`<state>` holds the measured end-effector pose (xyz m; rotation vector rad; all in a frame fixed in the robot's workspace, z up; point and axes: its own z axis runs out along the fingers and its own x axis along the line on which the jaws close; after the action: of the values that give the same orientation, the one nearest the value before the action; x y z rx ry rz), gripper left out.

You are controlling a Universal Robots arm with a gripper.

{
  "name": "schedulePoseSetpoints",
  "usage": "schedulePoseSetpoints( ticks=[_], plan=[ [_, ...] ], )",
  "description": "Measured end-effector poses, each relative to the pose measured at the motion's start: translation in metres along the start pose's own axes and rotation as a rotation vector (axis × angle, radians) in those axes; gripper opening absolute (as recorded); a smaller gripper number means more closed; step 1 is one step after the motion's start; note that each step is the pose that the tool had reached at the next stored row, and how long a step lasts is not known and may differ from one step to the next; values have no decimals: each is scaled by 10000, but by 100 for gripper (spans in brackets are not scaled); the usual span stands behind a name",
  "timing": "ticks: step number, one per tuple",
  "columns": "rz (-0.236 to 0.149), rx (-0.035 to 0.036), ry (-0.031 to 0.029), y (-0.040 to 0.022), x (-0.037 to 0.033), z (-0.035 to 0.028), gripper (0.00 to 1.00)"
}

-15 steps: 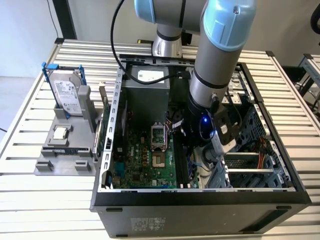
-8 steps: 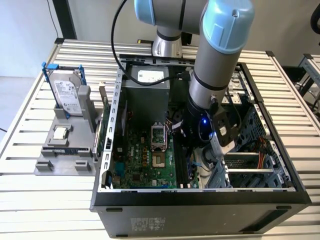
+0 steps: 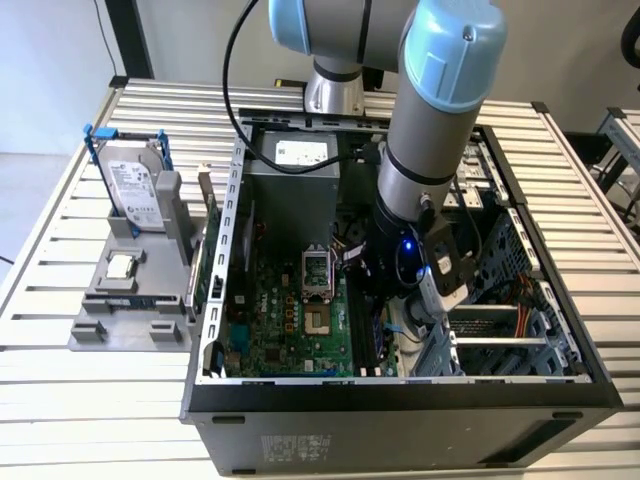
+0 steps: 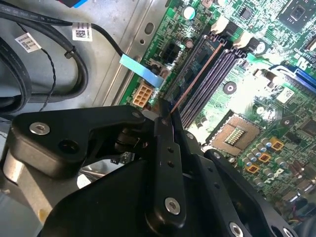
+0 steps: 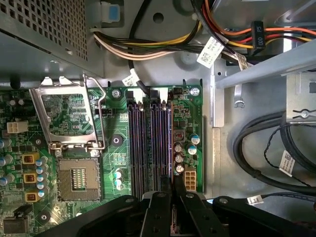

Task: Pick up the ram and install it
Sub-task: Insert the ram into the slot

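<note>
1. The install step is in hand: the gripper [image 4: 168, 116] pinches the ram [image 4: 195, 79] edge-on between its fingers, the stick lying along the outermost of the memory slots [image 5: 148, 143] on the motherboard [image 5: 118, 148], nearest the board's edge.
2. Whether the ram is fully seated cannot be told; finishing would call for a straight, even press into the slot.
3. The arm [image 3: 435, 120] reaches steeply down into the open computer case [image 3: 400, 395] on the tabletop [image 3: 60, 400], wrist low over the board.
</note>
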<state>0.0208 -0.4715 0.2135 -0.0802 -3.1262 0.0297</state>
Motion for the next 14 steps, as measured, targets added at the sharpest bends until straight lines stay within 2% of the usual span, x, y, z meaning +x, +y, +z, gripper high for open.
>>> schedulePoseSetpoints(
  ticks=[8,14],
  plan=[
    [16,-3,-1,0,0,-20,0],
    [166,-2,3,0,0,-21,0]
  ],
)
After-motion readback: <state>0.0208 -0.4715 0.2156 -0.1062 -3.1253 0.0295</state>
